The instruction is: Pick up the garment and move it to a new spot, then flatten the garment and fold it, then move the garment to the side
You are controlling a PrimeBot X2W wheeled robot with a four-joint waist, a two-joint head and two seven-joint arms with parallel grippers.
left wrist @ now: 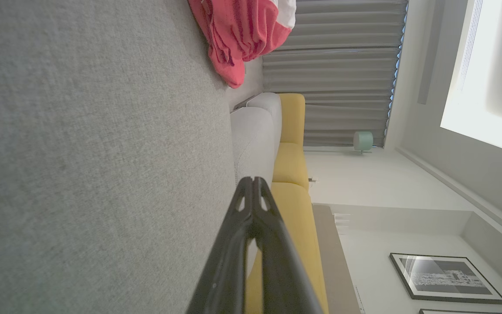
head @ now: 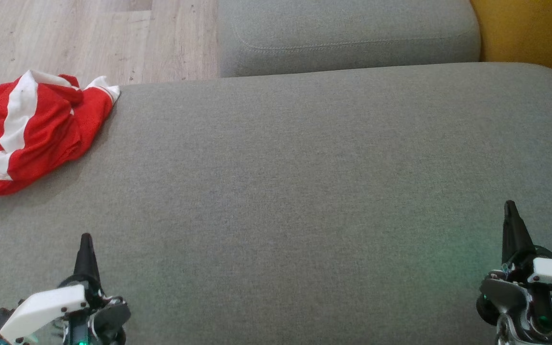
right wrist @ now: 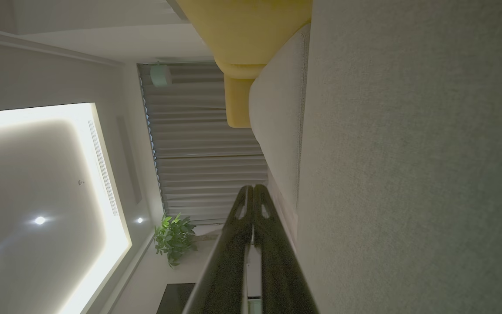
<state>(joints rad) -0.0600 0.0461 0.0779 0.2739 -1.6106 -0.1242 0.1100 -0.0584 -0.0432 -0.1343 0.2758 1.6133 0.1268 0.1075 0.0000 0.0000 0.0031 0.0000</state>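
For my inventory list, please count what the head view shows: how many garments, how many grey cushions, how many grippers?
Red and white garment: 1
Grey cushions, near and far: 2
Grippers, left gripper and right gripper: 2
Total: 5

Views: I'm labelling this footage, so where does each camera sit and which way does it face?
Head view: on the head, looking down on the cushion, garment at its far left corner; left gripper and right gripper low, jaws shut.
Left wrist view: on that wrist, looking along its jaws over the cushion to garment and curtain.
Right wrist view: on that wrist, along its jaws toward curtain and plant.
Shared: both wrist views show the curtain.
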